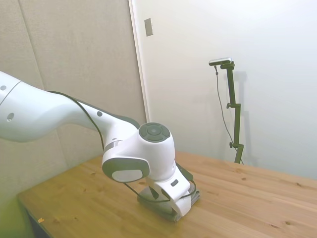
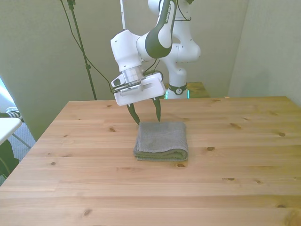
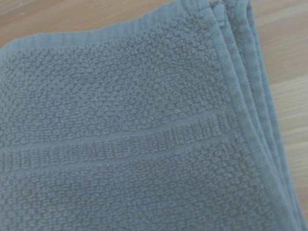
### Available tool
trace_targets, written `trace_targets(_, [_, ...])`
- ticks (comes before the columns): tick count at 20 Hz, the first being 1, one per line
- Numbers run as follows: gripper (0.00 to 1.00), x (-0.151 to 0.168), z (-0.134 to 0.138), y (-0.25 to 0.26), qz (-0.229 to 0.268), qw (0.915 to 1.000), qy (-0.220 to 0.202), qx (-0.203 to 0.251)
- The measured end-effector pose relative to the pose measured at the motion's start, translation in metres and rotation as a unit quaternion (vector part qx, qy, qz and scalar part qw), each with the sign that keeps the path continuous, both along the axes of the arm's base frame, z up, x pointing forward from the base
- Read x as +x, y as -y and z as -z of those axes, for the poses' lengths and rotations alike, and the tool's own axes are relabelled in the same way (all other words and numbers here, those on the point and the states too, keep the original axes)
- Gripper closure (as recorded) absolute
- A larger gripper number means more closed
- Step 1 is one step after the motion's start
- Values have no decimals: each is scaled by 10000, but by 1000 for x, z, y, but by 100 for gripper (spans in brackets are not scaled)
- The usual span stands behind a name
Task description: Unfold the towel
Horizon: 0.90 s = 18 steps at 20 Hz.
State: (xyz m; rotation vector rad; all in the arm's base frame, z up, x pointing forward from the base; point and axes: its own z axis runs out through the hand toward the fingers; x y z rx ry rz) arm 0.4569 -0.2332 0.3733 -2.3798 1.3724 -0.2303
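Front view shows the claw (image 2: 147, 114) apart above the towel (image 2: 161, 140), side view hides it.

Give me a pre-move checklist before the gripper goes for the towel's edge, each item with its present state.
1. Towel folded, flat on the table: ok.
2. Gripper open, fingers spread: ok.
3. Gripper empty, nothing between the fingers: ok.
4. Fingertips at the towel's far edge, toward the front view's left corner: ok.
5. Layered hemmed edges stacked on one side in the wrist view, so there is a layer to pick: ok.
6. Whether the fingertips touch the cloth or stop just above it: cannot tell; the side view hides them behind the arm.
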Motion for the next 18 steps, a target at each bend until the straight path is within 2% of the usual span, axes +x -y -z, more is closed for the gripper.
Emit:
trace_targets(1, [100, 1, 1, 0, -7, 10000, -13, 4])
trace_targets(18, [100, 12, 4, 0, -86, 9999, -94, 41])
